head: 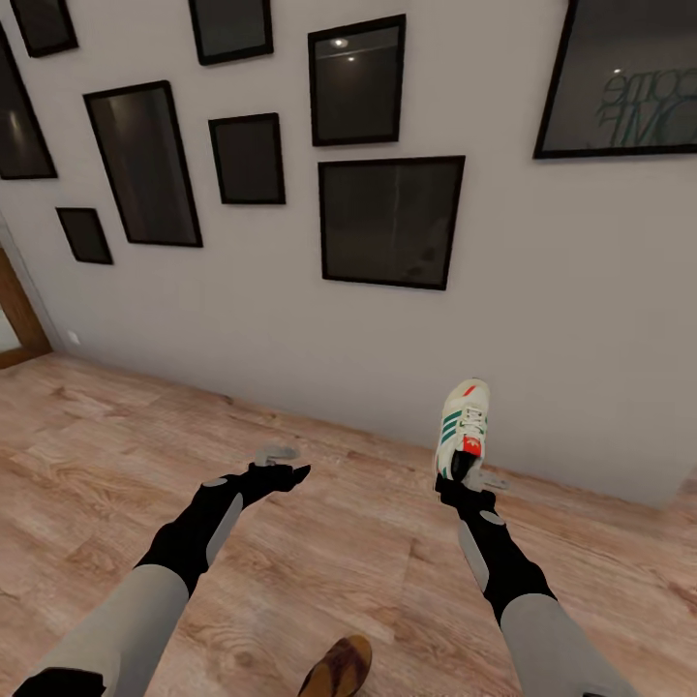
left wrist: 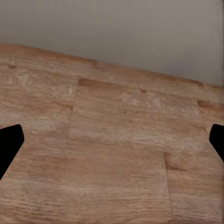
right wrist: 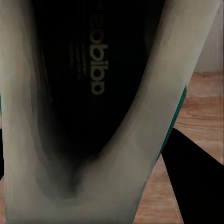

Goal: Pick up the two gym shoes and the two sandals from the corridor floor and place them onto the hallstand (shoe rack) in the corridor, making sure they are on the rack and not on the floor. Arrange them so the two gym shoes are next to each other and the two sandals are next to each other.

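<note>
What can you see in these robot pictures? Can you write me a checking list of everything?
Surface: corridor floor, light brown wood planks.
Job's things: one gym shoe held up off the floor, toe pointing up; one sandal lying on the floor between the arms.
Clutter: nothing seen.
Grippers: right gripper shut on the gym shoe at its heel opening; left gripper open, holding nothing.
Cables: nothing seen.
Surroundings: grey wall hung with dark picture frames.
</note>
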Robot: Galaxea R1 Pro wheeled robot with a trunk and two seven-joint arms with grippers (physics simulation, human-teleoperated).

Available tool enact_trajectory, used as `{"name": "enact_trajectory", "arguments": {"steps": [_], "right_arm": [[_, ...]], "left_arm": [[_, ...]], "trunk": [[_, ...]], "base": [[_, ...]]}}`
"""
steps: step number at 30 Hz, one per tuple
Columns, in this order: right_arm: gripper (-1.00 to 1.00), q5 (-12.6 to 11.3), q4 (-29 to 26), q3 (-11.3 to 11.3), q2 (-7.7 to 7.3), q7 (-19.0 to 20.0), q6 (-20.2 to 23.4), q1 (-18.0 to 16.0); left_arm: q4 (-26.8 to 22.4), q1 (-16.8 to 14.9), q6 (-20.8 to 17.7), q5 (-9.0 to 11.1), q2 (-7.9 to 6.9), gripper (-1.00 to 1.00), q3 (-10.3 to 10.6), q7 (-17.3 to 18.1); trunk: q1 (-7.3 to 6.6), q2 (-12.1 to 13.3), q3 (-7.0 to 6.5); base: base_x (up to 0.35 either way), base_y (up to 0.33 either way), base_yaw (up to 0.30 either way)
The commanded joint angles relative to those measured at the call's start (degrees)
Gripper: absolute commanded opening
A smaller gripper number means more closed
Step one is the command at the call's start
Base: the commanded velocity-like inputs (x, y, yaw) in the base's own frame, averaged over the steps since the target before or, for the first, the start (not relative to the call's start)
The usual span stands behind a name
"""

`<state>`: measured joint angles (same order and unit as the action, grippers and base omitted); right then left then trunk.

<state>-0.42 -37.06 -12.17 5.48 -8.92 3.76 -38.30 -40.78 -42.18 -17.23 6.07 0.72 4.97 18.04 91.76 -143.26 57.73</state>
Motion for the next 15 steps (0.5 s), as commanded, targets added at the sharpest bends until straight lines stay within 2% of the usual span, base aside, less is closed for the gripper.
{"name": "enact_trajectory", "arguments": {"steps": [1, 7, 11, 13, 15], "right_arm": [[-1.00, 0.0, -0.1, -0.1, 0.06, -0.1, 0.3, 0.0], [-1.00, 0.0, -0.1, -0.1, 0.06, -0.1, 0.4, 0.0], [-1.00, 0.0, -0.1, -0.1, 0.06, -0.1, 0.4, 0.0], [-1.00, 0.0, -0.1, -0.1, 0.06, -0.1, 0.4, 0.0], [-1.00, 0.0, -0.1, -0.1, 0.06, -0.1, 0.4, 0.0]], "left_arm": [[-0.1, 0.0, -0.5, 0.6, -0.02, 1.00, 0.0, 0.0], [-0.1, 0.0, -0.5, 0.6, -0.02, 1.00, 0.0, 0.0], [-0.1, 0.0, -0.5, 0.6, -0.02, 1.00, 0.0, 0.0], [-0.1, 0.0, -0.5, 0.6, -0.02, 1.00, 0.0, 0.0], [-0.1, 0.0, -0.5, 0.6, -0.02, 1.00, 0.0, 0.0]], "trunk": [[-0.01, 0.0, 0.03], [-0.01, 0.0, -0.09], [-0.01, 0.0, -0.14], [-0.01, 0.0, -0.15], [-0.01, 0.0, -0.15]], "base": [[0.000, 0.000, -0.272], [0.000, 0.006, -0.272], [0.000, 0.139, -0.254], [0.000, 0.238, -0.074], [0.000, 0.011, -0.003]]}}
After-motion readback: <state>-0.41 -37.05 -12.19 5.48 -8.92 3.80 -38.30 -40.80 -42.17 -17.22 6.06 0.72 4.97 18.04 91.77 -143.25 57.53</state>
